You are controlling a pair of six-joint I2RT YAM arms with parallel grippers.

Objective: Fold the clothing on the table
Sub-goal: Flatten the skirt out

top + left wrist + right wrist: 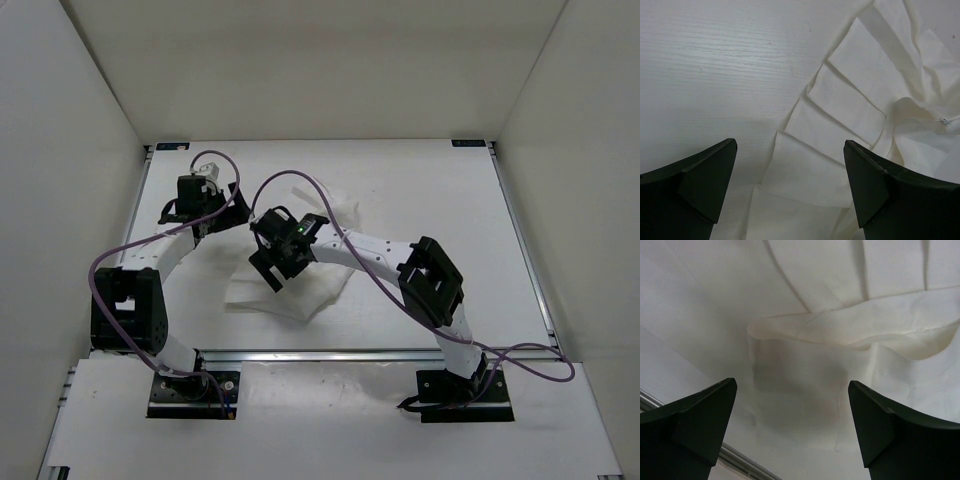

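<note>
The clothing (305,292) is a crumpled white garment lying mid-table, partly hidden under my right arm. In the left wrist view its pleated edge (850,105) fans out over the white table (715,65). My left gripper (228,212) hovers beside that edge on the garment's left side, jaws wide open (790,170) with pleats showing between them. My right gripper (270,272) hangs over the garment's near part, also open (792,410). A folded-over flap of the clothing (810,355) lies just beyond its fingertips, and nothing is gripped.
The table (430,200) is ringed by aluminium rails, with white walls on three sides. The near rail (740,460) shows at the bottom left of the right wrist view. Purple cables (300,185) loop above the arms.
</note>
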